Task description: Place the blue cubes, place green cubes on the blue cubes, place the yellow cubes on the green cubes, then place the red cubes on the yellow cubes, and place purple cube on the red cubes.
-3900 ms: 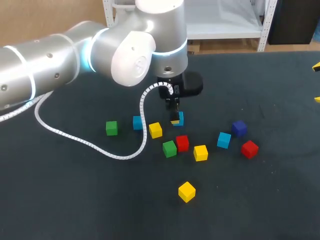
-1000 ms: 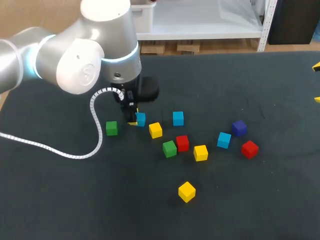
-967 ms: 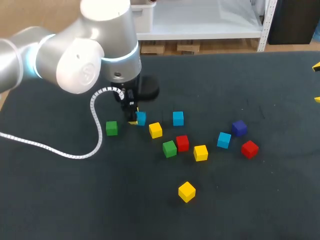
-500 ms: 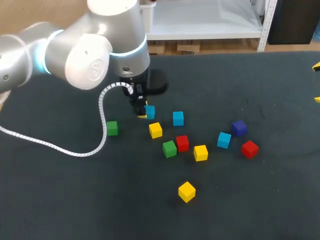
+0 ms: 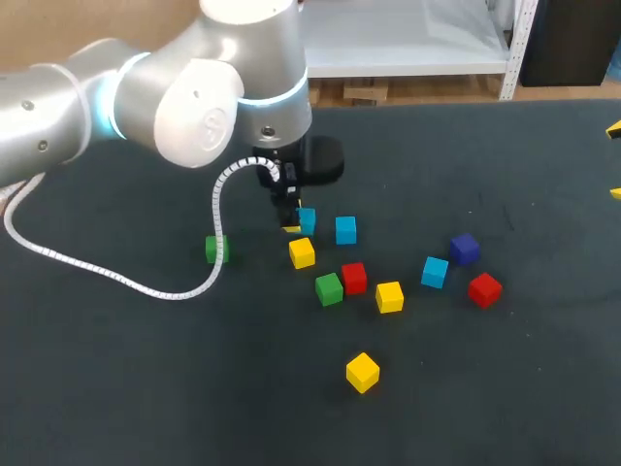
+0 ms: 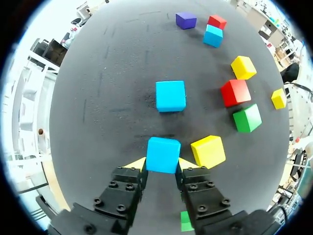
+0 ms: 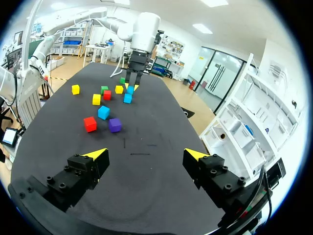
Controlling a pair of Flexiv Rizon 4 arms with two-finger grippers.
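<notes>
My left gripper (image 5: 295,224) (image 6: 162,164) is shut on a blue cube (image 5: 307,220) (image 6: 163,154), held low over the dark table. Just ahead of it, a short gap away, lies a second blue cube (image 5: 345,230) (image 6: 170,96). A yellow cube (image 5: 302,252) (image 6: 209,151) sits right beside the held one. A third blue cube (image 5: 435,272) (image 6: 213,35), the purple cube (image 5: 464,249) and a red cube (image 5: 484,288) lie farther right. My right gripper (image 7: 146,159) stands open far from the cubes, at the table's right edge.
A green cube (image 5: 329,288), a red cube (image 5: 354,278) and a yellow cube (image 5: 389,296) cluster near the middle. Another green cube (image 5: 213,249) lies to the left behind the left arm's white cable (image 5: 165,287). A lone yellow cube (image 5: 362,372) sits toward the front.
My left arm has carried the blue cube to the right, away from the left green cube and toward the second blue cube. The right gripper has not moved.
</notes>
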